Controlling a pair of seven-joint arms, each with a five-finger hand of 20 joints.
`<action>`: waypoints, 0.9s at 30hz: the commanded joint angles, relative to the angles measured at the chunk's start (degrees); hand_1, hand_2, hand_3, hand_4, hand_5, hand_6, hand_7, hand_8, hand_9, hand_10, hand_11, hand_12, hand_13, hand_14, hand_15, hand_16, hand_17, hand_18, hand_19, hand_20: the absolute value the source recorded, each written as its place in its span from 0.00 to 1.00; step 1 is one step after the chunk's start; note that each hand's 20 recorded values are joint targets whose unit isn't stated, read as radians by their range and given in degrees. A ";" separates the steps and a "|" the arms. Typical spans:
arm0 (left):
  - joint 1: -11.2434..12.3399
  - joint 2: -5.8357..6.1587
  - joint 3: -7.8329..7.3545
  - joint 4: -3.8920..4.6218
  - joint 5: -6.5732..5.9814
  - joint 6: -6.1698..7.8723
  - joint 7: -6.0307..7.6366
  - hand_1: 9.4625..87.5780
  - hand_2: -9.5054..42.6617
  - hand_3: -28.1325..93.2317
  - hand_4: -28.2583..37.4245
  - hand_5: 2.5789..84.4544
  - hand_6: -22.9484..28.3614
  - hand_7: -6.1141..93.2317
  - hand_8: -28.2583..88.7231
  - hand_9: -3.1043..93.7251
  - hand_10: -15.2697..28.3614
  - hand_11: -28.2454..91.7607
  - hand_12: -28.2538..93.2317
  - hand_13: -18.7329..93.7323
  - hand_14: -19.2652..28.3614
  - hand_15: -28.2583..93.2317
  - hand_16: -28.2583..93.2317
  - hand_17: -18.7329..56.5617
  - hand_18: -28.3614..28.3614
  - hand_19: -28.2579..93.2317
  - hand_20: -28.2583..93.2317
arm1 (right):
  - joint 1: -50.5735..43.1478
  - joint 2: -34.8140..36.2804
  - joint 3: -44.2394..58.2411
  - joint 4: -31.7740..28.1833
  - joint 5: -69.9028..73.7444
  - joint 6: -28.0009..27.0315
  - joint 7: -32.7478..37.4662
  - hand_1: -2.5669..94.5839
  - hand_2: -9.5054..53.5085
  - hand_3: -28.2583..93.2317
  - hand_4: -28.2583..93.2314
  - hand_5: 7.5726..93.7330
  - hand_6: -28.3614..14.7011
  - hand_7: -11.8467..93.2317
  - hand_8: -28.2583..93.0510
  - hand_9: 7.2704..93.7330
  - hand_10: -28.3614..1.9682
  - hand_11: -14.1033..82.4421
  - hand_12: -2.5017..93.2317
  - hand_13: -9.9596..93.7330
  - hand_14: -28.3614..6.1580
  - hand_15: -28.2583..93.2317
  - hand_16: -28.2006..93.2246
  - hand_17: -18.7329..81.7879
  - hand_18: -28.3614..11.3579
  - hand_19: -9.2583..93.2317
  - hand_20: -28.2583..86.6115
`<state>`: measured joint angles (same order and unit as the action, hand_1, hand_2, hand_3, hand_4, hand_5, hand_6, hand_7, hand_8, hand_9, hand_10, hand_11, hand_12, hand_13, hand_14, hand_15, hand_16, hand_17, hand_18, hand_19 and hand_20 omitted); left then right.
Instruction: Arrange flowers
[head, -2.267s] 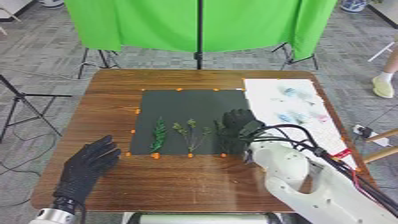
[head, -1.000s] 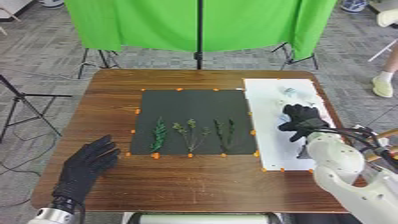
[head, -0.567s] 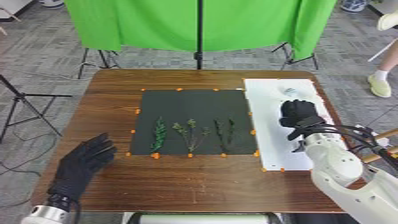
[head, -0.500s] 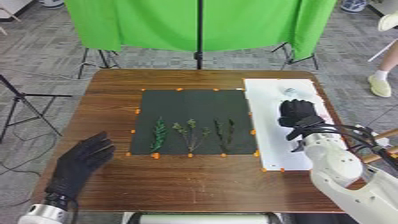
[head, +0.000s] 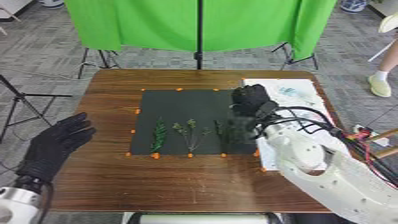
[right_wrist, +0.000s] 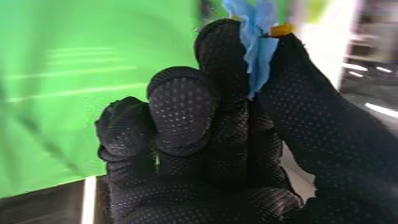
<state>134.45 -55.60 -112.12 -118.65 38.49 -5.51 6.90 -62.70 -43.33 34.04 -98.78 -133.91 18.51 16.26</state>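
Observation:
In the head view my right hand (head: 252, 100) is over the right edge of the black mat (head: 169, 102), beside the white sheet. The right wrist view shows that hand (right_wrist: 182, 112) pinching a light blue flower (right_wrist: 259, 47) between thumb and a finger, other fingers curled. A dense green sprig (head: 159, 136) and a branching sprig (head: 191, 134) lie on the mat. A leafy stem (head: 220, 131) lies to their right, partly hidden by the right hand and its shadow. My left hand (head: 51, 142) is held at the table's left edge, fingers straight.
The white sheet (head: 278, 161) lies right of the mat, with a pale item (head: 291, 92) near its far end. Orange tape (head: 155, 156) marks the mat's edges. A green cloth (head: 151, 25) hangs behind the brown table (head: 178, 185).
My right hand has gone from the white sheet leftward to the mat's edge, now holding the blue flower. My left hand has shifted left and somewhat farther from the front.

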 joint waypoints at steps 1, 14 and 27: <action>0.33 0.14 0.61 0.26 -0.08 0.67 0.91 0.19 0.21 0.81 0.03 0.44 0.54 0.25 0.17 0.38 0.65 0.44 0.37 0.40 0.74 0.53 0.22 0.14 0.87 0.65 0.29 | 8.34 -14.73 -4.36 2.55 0.19 -2.69 -5.57 0.55 0.00 0.91 0.00 0.78 0.71 0.50 0.18 0.97 0.79 0.38 0.47 0.86 0.69 0.77 0.48 0.60 0.27 0.98 0.62; -3.61 1.66 3.97 2.41 0.08 1.86 1.30 0.19 0.21 0.81 0.03 0.43 0.54 0.25 0.17 0.36 0.64 0.43 0.37 0.39 0.74 0.53 0.22 0.14 0.87 0.65 0.29 | 14.17 -26.68 -17.12 12.55 -3.55 -6.20 -7.96 0.55 0.00 0.90 0.00 0.78 0.72 0.49 0.19 0.97 0.80 0.37 0.48 0.85 0.69 0.79 0.48 0.59 0.27 0.99 0.62; -8.33 3.80 6.77 4.02 0.32 -0.50 -0.83 0.19 0.21 0.80 0.03 0.41 0.54 0.25 0.17 0.34 0.63 0.43 0.38 0.37 0.72 0.52 0.23 0.13 0.86 0.64 0.29 | 16.64 -30.42 -24.93 16.49 -3.71 -4.60 -1.10 0.55 0.00 0.89 0.00 0.76 0.73 0.50 0.19 0.96 0.81 0.36 0.48 0.84 0.70 0.80 0.48 0.59 0.28 0.99 0.63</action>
<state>128.10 -52.57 -106.55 -115.64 38.64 -4.46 8.01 -47.21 -71.66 10.57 -84.10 -137.11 12.69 13.12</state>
